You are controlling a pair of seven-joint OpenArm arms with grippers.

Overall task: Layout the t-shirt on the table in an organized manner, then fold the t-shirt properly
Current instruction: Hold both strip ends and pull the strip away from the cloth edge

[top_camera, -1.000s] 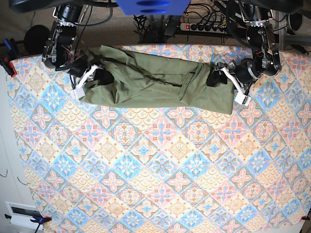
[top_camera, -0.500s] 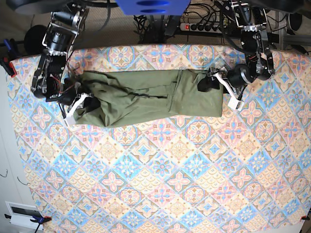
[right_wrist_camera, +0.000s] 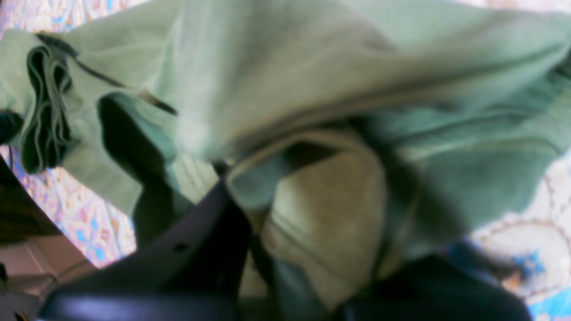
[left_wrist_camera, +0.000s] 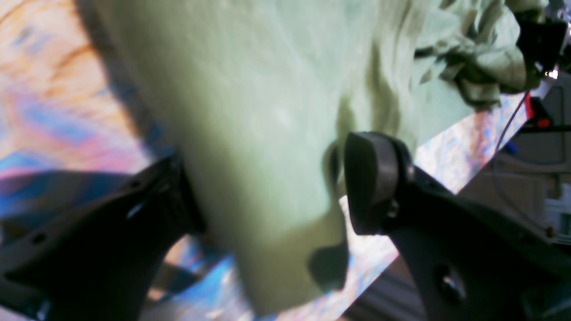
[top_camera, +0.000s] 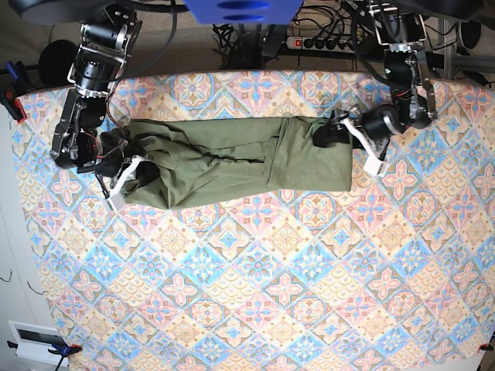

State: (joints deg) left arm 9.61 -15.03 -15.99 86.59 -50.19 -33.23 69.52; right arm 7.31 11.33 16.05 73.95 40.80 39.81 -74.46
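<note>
t-shirt (top_camera: 232,158) spans between both grippers on table (top_camera: 255,294); left gripper (top_camera: 349,139) released astride its edge, right gripper (top_camera: 128,171) clenched on fabric.

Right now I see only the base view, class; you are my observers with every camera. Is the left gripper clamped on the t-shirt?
Observer: No. The left wrist view shows the left gripper open, with one end of the t-shirt between its spread jaws.
Operator: And the right one?
Observer: The right wrist view shows the right gripper shut on a bunched, layered fold of the cloth, not on a single flat edge.
</note>
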